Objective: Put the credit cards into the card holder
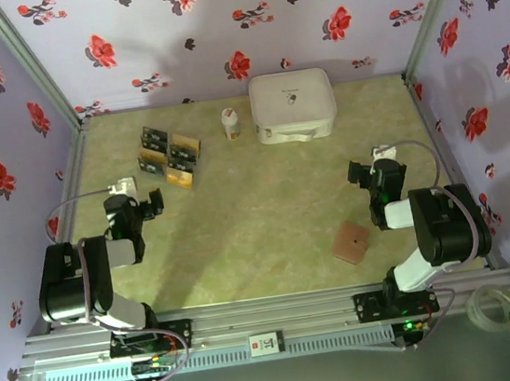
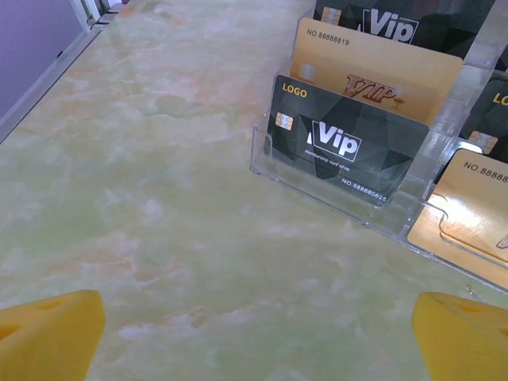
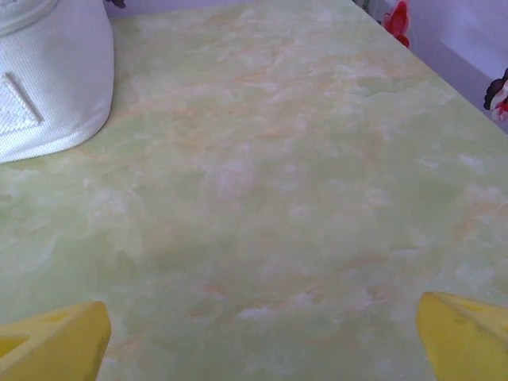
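Several credit cards (image 1: 169, 157), black and gold-orange, stand in a clear tiered rack at the back left of the table. In the left wrist view a black Vip card (image 2: 345, 147) fills the front slot, with a gold card (image 2: 373, 75) behind it. The card holder (image 1: 348, 243), a reddish-brown square, lies flat near the front right. My left gripper (image 1: 151, 204) is open just in front of the rack, its yellow fingertips (image 2: 55, 329) wide apart over bare table. My right gripper (image 1: 359, 175) is open and empty, beyond the card holder and slightly to its right.
A big white rounded case (image 1: 293, 105) sits at the back centre, its edge visible in the right wrist view (image 3: 48, 79). A small white bottle (image 1: 230, 123) stands between it and the rack. Flowered walls close the table on three sides.
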You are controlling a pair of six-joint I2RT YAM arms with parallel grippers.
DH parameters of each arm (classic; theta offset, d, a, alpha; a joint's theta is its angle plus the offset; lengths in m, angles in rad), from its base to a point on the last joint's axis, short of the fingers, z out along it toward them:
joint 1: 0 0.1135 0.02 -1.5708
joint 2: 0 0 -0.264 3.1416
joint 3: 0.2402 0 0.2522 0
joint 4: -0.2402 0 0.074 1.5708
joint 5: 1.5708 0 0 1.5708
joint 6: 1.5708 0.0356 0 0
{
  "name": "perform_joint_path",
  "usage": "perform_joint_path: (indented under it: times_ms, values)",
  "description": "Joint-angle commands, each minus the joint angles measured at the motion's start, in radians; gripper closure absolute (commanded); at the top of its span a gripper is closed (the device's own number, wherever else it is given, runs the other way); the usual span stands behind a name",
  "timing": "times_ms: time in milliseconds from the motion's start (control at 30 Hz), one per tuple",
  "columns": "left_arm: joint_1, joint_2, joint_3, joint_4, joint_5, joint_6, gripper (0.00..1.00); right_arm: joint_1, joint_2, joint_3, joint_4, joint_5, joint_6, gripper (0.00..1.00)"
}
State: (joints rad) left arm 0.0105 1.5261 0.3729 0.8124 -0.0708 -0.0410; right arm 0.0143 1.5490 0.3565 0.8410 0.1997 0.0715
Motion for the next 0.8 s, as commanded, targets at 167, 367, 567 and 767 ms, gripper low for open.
perform_joint_path:
  times_ms: [167,367,567,767]
  values:
    - [-0.01,0.018,0.029,0.059,-0.027,0.032,0.0,0.009,0.01,0.025,0.056,0.034,0.028,0.01]
    - [-0.01,0.017,0.029,0.059,-0.026,0.033,0.0,0.009,0.01,0.024,0.056,0.034,0.028,0.01]
    - [-0.01,0.019,0.029,0.059,-0.027,0.033,0.0,0.007,0.013,0.032,0.046,0.03,0.03,0.01]
    - [-0.01,0.017,0.029,0.058,-0.027,0.032,0.0,0.0,0.016,0.033,0.044,0.018,0.036,0.01]
